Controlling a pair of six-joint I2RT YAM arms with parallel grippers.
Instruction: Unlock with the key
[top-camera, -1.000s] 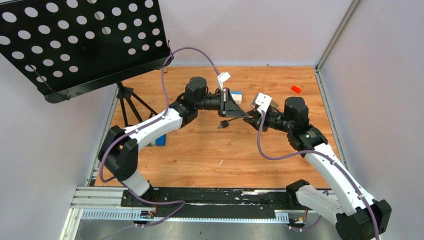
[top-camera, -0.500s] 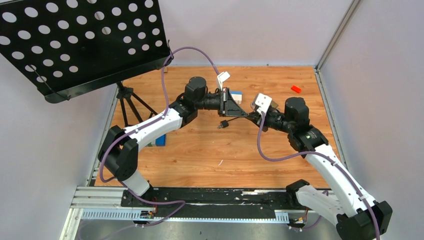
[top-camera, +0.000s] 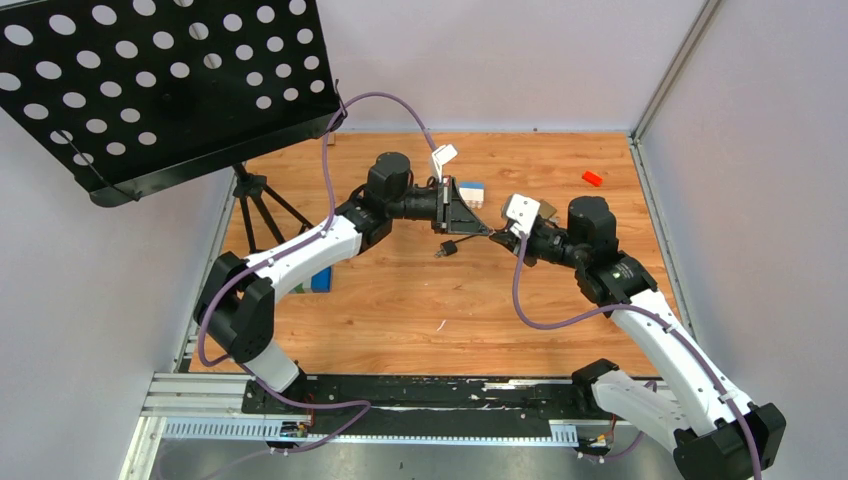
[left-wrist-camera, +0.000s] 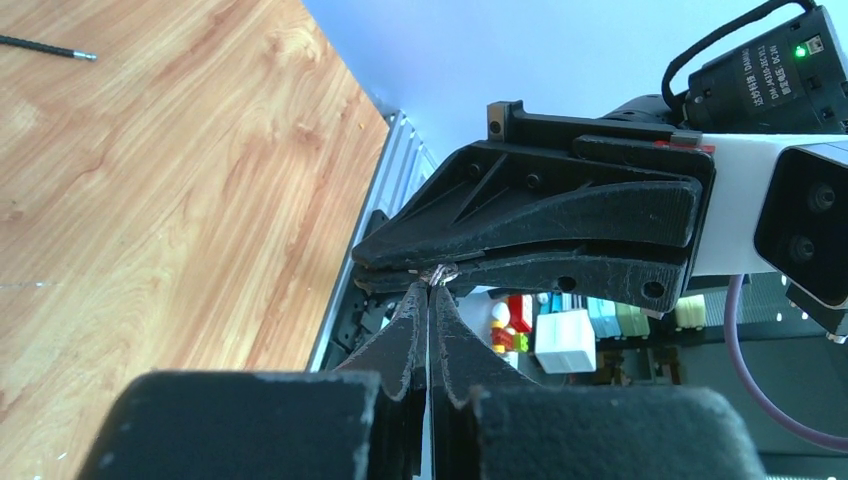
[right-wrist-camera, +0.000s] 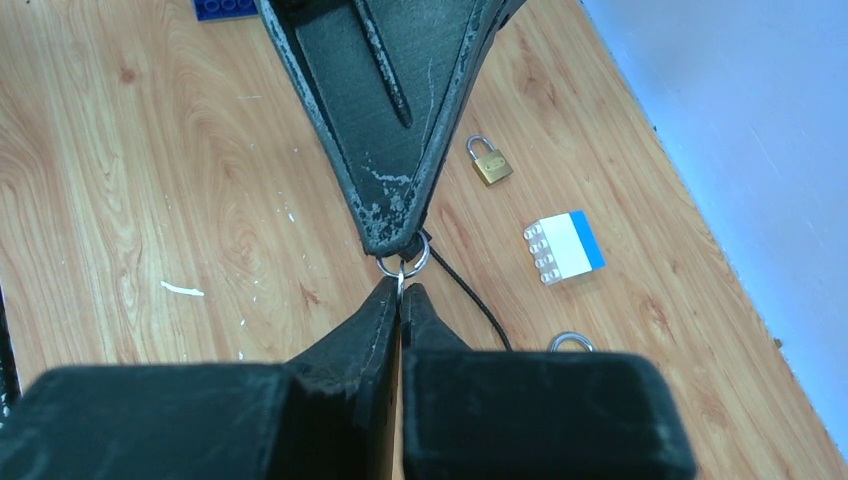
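Observation:
My two grippers meet tip to tip above the middle of the wooden table. The left gripper (left-wrist-camera: 430, 290) (top-camera: 488, 231) is shut, and a small metal key ring (right-wrist-camera: 403, 262) sits at its tip. From that ring hangs the key (right-wrist-camera: 401, 283), a thin grey strip seen edge-on, and my right gripper (right-wrist-camera: 401, 290) (top-camera: 498, 235) is shut on it. A small brass padlock (right-wrist-camera: 490, 162) lies on the table below and beyond the grippers, apart from both. Part of a silver shackle (right-wrist-camera: 572, 342) shows beside my right finger.
A black cable (right-wrist-camera: 470, 295) runs under the grippers, its blocky end (top-camera: 447, 248) on the table. A white and blue brick (right-wrist-camera: 565, 250) lies near the padlock. A red block (top-camera: 592, 178) sits far right and a blue brick (top-camera: 322, 282) on the left. A black music stand (top-camera: 170, 80) stands far left.
My right gripper has shut and now pinches the key at the left gripper's tip. Both arms have shifted slightly to the left.

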